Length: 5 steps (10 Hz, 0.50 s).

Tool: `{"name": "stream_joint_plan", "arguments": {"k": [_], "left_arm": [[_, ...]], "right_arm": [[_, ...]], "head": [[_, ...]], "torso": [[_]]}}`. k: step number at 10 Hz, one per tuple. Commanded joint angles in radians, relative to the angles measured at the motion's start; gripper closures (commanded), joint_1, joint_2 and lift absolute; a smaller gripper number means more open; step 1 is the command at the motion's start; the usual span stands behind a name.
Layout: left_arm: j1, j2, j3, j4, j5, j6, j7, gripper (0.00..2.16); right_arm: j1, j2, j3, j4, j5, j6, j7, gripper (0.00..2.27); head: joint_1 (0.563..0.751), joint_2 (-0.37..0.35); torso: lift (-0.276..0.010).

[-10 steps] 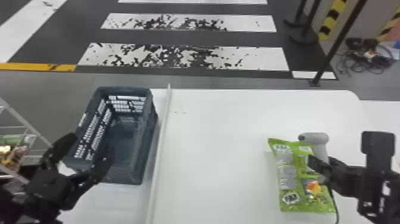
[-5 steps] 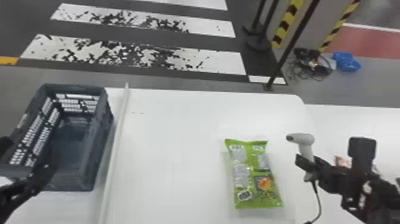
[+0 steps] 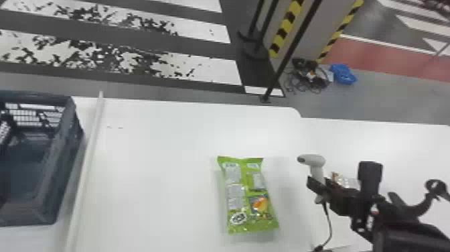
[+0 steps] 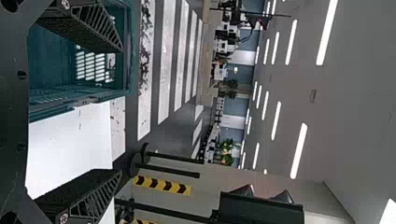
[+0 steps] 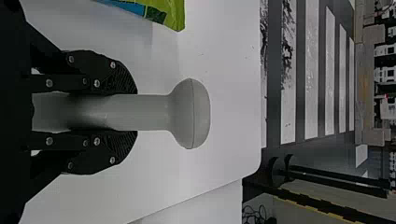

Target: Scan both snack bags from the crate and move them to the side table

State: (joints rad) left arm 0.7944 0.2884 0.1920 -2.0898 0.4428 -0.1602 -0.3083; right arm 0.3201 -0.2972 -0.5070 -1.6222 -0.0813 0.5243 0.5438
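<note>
One green snack bag [image 3: 247, 194] lies flat on the white worktop [image 3: 160, 161], with the plastic crate [image 3: 62, 174] at 9 to 10 o'clock from it. At 2 to 3 o'clock, near the bag but apart, the right gripper [image 5: 134, 112] is closed around the handle of a barcode scanner [image 5: 191, 113]. The left gripper [image 4: 121, 110] is spread wide and has hold of nothing. A half-hidden packet [image 3: 346, 181], beyond the right gripper at about 3 o'clock from the green bag, may be the other snack bag.

The likeliest failure is a missed read: the bag's code may be face down, creased or glaring, and I can't tell which. The scanner's cable [image 3: 329, 223] could snag the arm or pull the scanner askew. A sweep too low might nudge the bag; a shallow pinch on its slick film could slip on the way to the side table.
</note>
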Motion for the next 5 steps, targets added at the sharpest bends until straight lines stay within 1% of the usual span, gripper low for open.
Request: {"name": "stream_joint_plan", "arguments": {"k": [1,2,3,5], "left_arm": [[0.002,0.0,0.001,-0.003,-0.001,0.003,0.0,0.08],[0.003,0.0,0.001,-0.004,-0.001,0.012,0.0,0.08],[0.003,0.0,0.0,-0.003,-0.004,0.012,0.0,0.08],[0.003,-0.001,-0.003,0.001,-0.012,0.012,0.0,0.08]], "right_arm": [[-0.012,-0.016,-0.004,0.077,0.0,-0.068,0.01,2.25],[-0.021,-0.017,-0.002,0.127,0.006,-0.117,0.033,2.25],[-0.026,-0.017,0.007,0.168,0.015,-0.175,0.034,2.25],[-0.056,-0.019,0.025,0.252,0.032,-0.24,0.048,2.24]], "head": [[0.695,-0.326],[0.695,-0.339],[0.695,-0.347],[0.695,-0.348]], "torso": [[-0.029],[-0.029],[-0.029],[-0.029]]}}
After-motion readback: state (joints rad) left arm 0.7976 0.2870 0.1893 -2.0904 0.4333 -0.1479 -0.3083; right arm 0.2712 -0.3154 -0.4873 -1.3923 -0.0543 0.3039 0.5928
